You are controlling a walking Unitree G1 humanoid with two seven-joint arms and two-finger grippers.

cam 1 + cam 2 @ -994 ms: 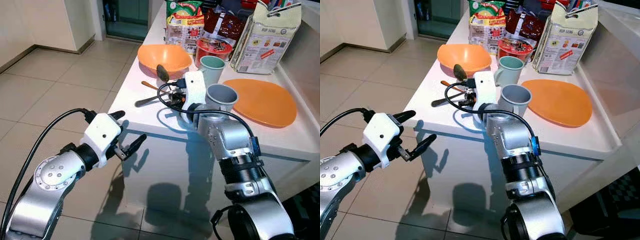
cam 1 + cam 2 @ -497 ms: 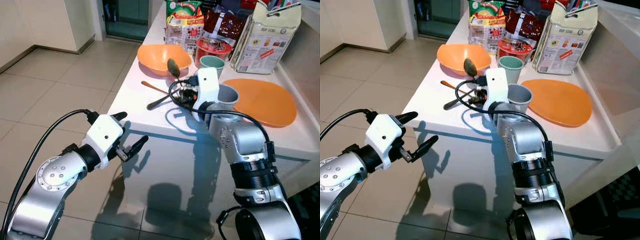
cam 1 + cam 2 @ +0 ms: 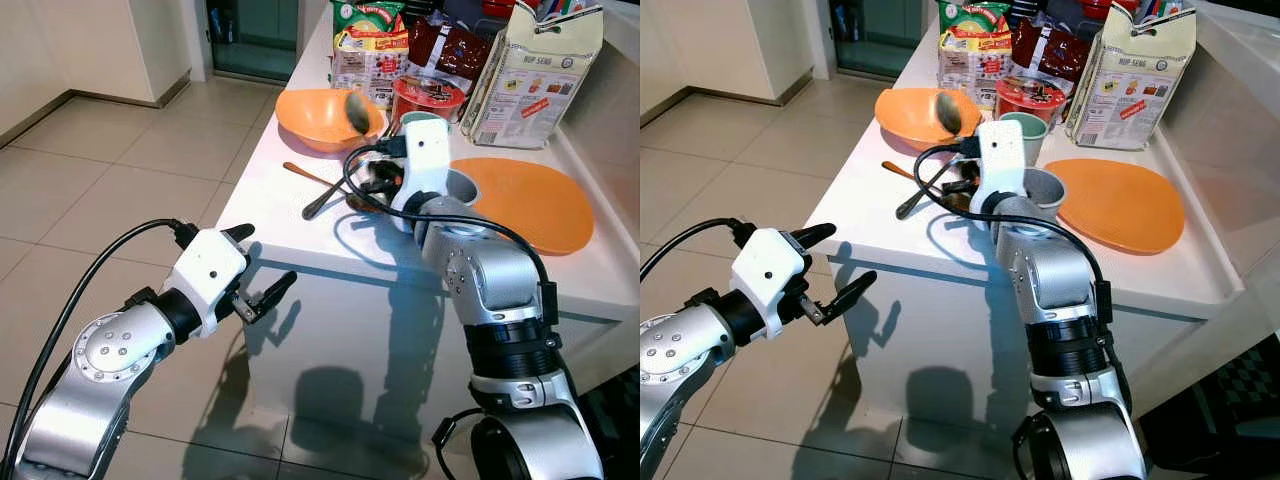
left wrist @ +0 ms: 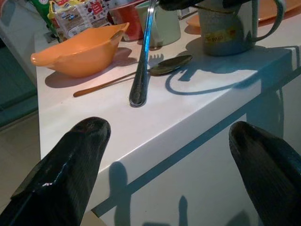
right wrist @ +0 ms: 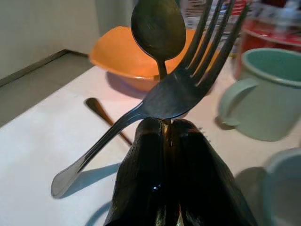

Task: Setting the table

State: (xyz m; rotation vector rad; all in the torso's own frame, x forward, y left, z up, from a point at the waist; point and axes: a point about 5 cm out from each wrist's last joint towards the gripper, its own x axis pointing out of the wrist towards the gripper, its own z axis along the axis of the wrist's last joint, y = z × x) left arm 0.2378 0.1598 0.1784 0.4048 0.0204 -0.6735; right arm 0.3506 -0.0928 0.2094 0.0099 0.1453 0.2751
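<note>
Over the white table (image 3: 290,225), the right gripper (image 5: 162,127) is clenching a spoon (image 5: 158,28), a fork (image 5: 188,82) leaning loose across it, beside the orange bowl (image 3: 318,115); left gripper (image 3: 250,270) is hanging released. Cutlery placement is judged outstanding.

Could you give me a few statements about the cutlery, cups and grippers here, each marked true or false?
1. The right gripper is shut on a spoon. True.
2. The left gripper holds the bowl. False: it is open and holds nothing, out in front of the table; the orange bowl sits on the table.
3. The fork's handle end touches the table. True.
4. The orange plate is stacked on the bowl. False: it lies flat on the table, to the right of the cups.
5. A wooden-handled spoon lies on the table near the bowl. True.
</note>
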